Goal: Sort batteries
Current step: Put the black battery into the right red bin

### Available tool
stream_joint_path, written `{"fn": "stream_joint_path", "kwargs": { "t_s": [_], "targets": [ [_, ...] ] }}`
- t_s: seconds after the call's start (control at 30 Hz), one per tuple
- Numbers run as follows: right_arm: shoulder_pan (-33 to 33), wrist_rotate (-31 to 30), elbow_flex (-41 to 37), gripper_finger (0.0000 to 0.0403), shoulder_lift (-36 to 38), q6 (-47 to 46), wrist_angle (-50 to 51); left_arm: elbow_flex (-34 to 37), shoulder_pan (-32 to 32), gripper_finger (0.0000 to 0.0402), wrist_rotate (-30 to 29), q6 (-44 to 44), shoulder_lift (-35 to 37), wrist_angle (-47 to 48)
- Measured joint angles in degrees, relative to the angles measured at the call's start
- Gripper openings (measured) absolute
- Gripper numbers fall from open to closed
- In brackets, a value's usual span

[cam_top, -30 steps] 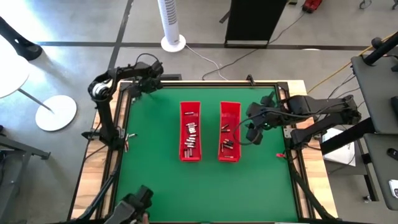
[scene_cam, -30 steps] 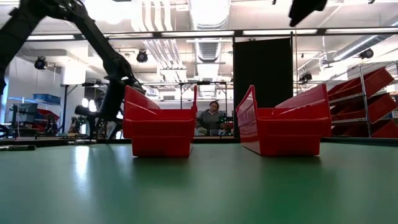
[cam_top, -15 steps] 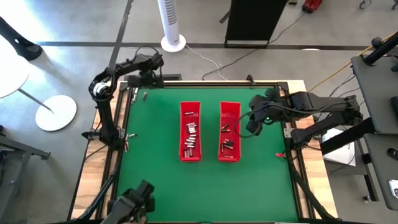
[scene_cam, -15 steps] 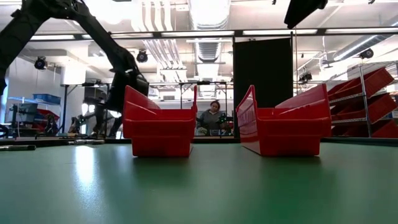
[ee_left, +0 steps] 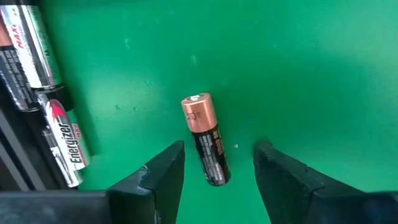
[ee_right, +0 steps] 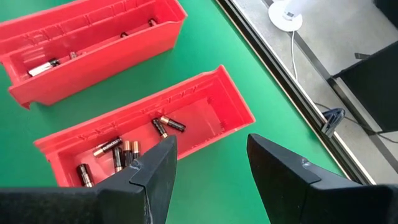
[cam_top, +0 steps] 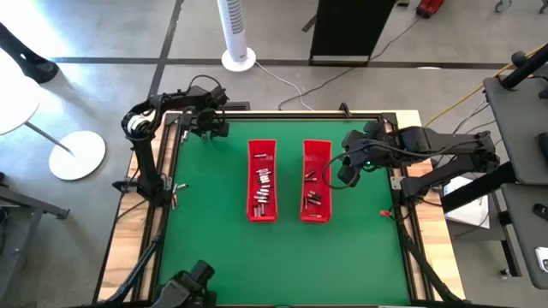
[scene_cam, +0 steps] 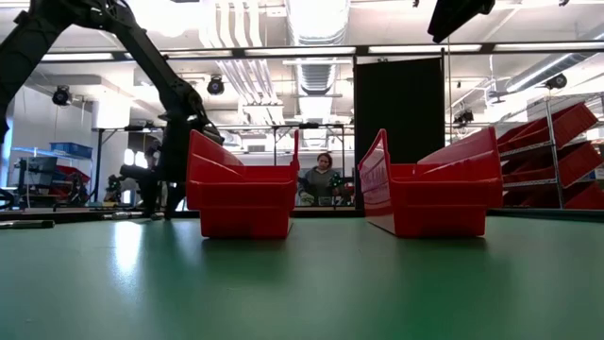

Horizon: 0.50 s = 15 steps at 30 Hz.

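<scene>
At the worktop's [cam_top: 214, 231] far left corner, the left gripper [ee_left: 217, 165] hovers with fingers [ee_left: 163, 171] parted around a copper-topped battery [ee_left: 205, 140] lying on the green surface. Right gripper [ee_right: 208, 162], fingers spread and empty, hangs above the right tray [ee_right: 205, 124] holding several batteries [ee_right: 118, 152].
</scene>
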<state>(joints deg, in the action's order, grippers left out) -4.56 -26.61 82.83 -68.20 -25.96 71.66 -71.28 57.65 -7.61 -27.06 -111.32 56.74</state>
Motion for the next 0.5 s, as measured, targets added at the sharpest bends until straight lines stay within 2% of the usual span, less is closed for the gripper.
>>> {"fn": "stream_joint_path", "kwargs": {
  "t_s": [0.27, 0.5],
  "targets": [
    [0.2, 0.0, 0.0, 0.0189, 0.0, 1.5, -0.9, 1.6, -2.7, 0.0144, -1.0, 1.8, 0.1, -2.9],
    [0.4, 0.0, 3.8, 0.0189, 0.3, 5.3, -1.3, 1.7, -5.1, 0.0057, -3.8, 1.0, -0.1, -4.1]
  ]
}}
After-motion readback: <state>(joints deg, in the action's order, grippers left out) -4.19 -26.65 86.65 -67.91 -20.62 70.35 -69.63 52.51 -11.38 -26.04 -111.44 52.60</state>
